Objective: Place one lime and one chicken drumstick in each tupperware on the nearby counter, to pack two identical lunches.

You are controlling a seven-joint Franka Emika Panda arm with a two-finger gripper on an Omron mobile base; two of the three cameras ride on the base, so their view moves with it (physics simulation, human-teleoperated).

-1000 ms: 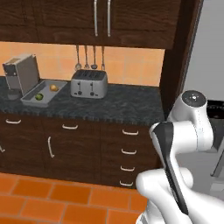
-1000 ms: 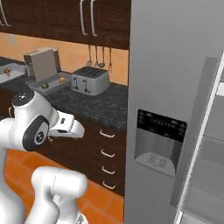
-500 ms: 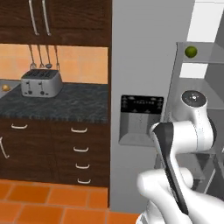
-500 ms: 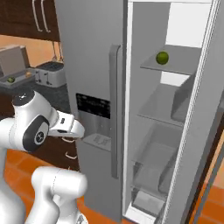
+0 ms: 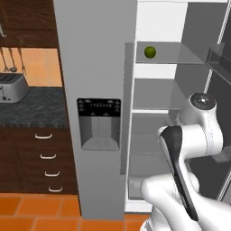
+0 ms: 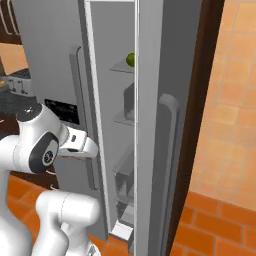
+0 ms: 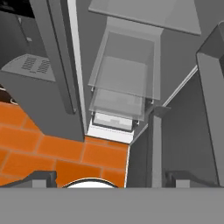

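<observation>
Lime [image 5: 150, 52]: sitting alone on the upper glass shelf [image 5: 180, 57] inside the open fridge [image 5: 94, 67], near that shelf's left end.
Jaws [image 7: 107, 177]: standing wide apart, holding nothing, pointing down toward the fridge's lower drawers [image 7: 122, 83].
Step in hand: facing the fridge, readying a reach for the lime.
Doing it well: raising the hand to shelf height, entering between the doors, straddling the lime evenly, closing gently to avoid rolling it.

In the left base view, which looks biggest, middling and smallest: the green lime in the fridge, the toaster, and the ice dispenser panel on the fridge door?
1. Ice dispenser panel, largest.
2. Toaster, partly cut off at the picture's edge.
3. Lime, smallest by far.
</observation>
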